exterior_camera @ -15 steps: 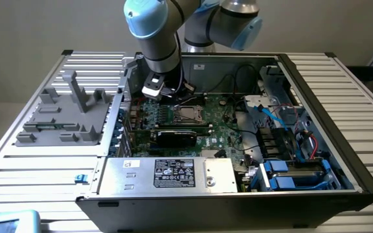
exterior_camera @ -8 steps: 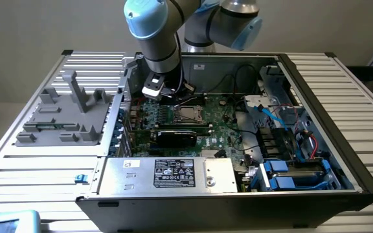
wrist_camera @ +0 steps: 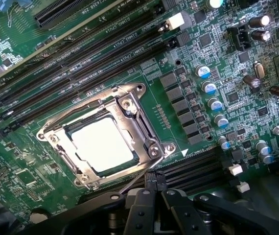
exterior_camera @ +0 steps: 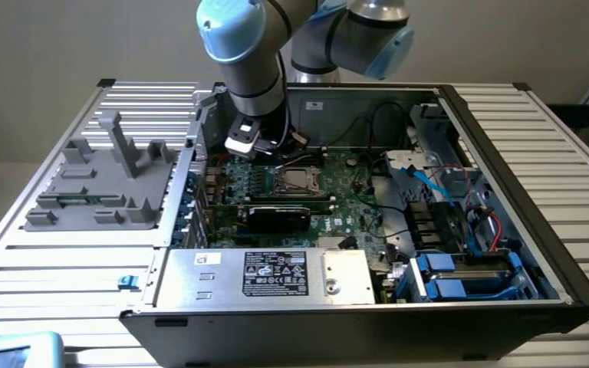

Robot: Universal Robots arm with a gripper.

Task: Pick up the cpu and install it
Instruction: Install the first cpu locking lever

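At the exterior view's left, well apart from my pincer, a grey moulded plastic holder [exterior_camera: 95, 188] with upright posts sits on the white slatted metal table [exterior_camera: 540, 138]. The black open-sided computer case [exterior_camera: 376, 330] lies on that same table, and my grey-and-blue jointed arm [exterior_camera: 248, 69] reaches down into it from above.

My pincer [wrist_camera: 154, 185] hangs low over the green printed motherboard [exterior_camera: 351, 195], toward the case's far wall. Its two black fingers [wrist_camera: 142, 205] meet at the tips: I read it as clenched, with nothing caught between them.

Just ahead of those tips sits the shiny steel socket frame [wrist_camera: 93, 108]. Inside it lies the cpu [wrist_camera: 103, 144], a small flat square chip with a dull silver-grey metal top. It rests level in the socket, framed on all four sides and apart from the fingers. The frame's thin wire lever [wrist_camera: 135, 176] runs close past the tips; I cannot tell whether they touch it. Beyond the socket from the pincer run long black memory slots [wrist_camera: 95, 54].

Nearer the exterior camera than the pincer I see a black graphics card [exterior_camera: 279, 216], then a silver power supply box with a white label [exterior_camera: 264, 274]. Far off toward the exterior view's right stand blue plastic drive carriers [exterior_camera: 459, 280].
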